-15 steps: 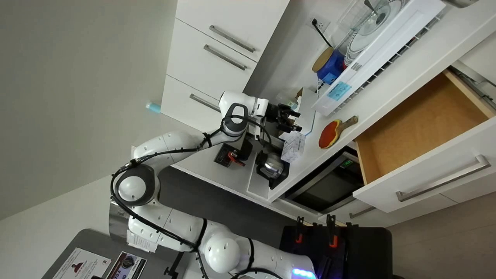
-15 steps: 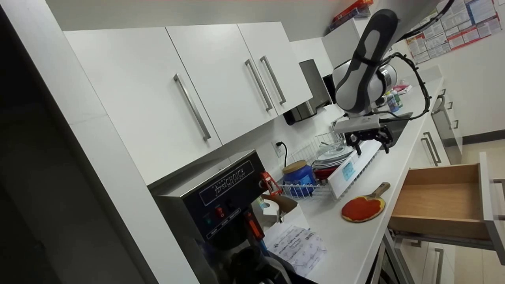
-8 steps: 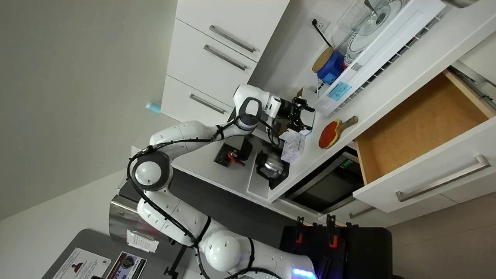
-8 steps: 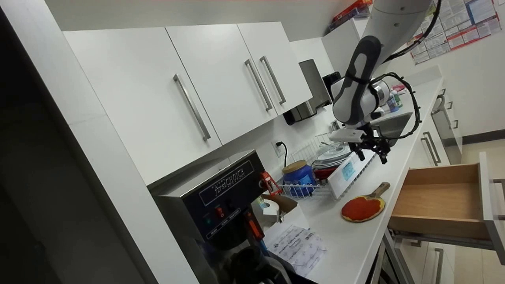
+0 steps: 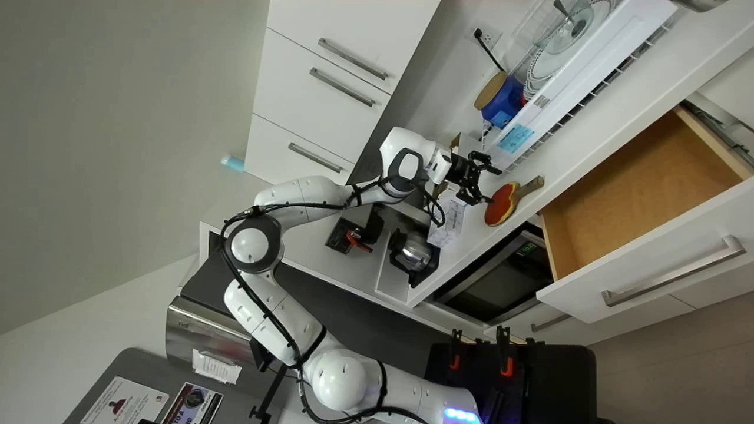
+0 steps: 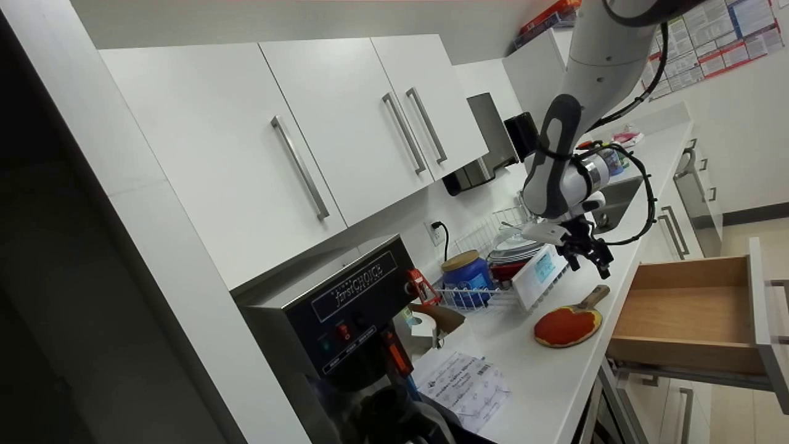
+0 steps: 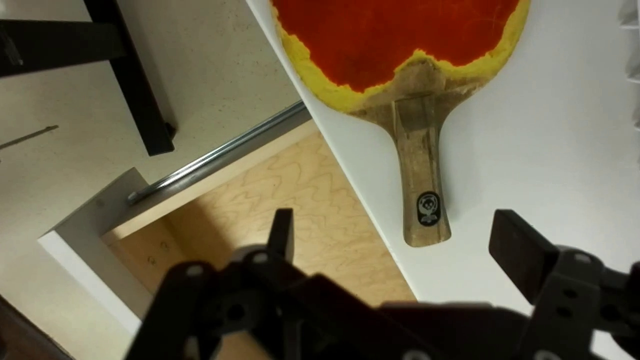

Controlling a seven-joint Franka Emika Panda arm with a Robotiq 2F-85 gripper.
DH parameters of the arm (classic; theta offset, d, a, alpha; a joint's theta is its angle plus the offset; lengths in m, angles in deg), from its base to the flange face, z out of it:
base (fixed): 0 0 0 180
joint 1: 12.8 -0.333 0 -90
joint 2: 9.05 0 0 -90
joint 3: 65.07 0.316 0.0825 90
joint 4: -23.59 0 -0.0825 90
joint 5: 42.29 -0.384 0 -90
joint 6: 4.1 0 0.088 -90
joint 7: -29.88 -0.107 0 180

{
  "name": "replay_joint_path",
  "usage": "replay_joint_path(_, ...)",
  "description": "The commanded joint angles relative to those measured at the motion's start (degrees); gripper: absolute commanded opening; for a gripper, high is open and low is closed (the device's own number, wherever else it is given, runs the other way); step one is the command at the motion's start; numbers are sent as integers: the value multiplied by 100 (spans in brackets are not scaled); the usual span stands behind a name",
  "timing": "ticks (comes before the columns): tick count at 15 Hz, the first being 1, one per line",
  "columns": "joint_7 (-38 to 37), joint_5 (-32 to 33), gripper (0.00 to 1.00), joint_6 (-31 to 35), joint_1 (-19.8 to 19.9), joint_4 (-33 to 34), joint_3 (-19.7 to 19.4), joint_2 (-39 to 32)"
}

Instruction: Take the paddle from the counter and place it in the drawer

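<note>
Although the paddle [image 7: 416, 112] lay flat on the counter [image 7: 540, 150], it sat just inside the front edge, handle slanting toward it, with the drawer [image 6: 687, 314] pulled out below. Both fingers [image 7: 522, 255] stood wide apart, holding nothing; their height above the handle was hard to judge. Wrist view showed the butt of the handle between them, one tip over the counter, its mate seemingly past the front edge. Main worry was an uneven close: if the inner finger met the handle first, it could shove the paddle over the front edge, into the drawer or onto the floor [image 5: 671, 377]. Coming down too far, the inner tip might jam on the counter; too shallow, both might slide off the low handle. A bite at the butt alone looked chancy, since the broad blade would probably sag and twist once lifted. Toward the back edge the dish rack [image 5: 574, 82] showed near the fingers in both exterior views, so drifting that way risked a knock.
</note>
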Motion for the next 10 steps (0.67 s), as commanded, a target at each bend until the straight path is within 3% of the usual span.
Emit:
replay_joint_path(1,643,-470,100,249,-1,196,6,-308)
replay_joint_path(6,1791,-825,100,175,-44,260,8,-384)
replay_joint_path(7,1523,-820,100,250,-142,217,-130,-435)
replay_joint_path(10,1713,-820,100,249,-152,224,-126,-435)
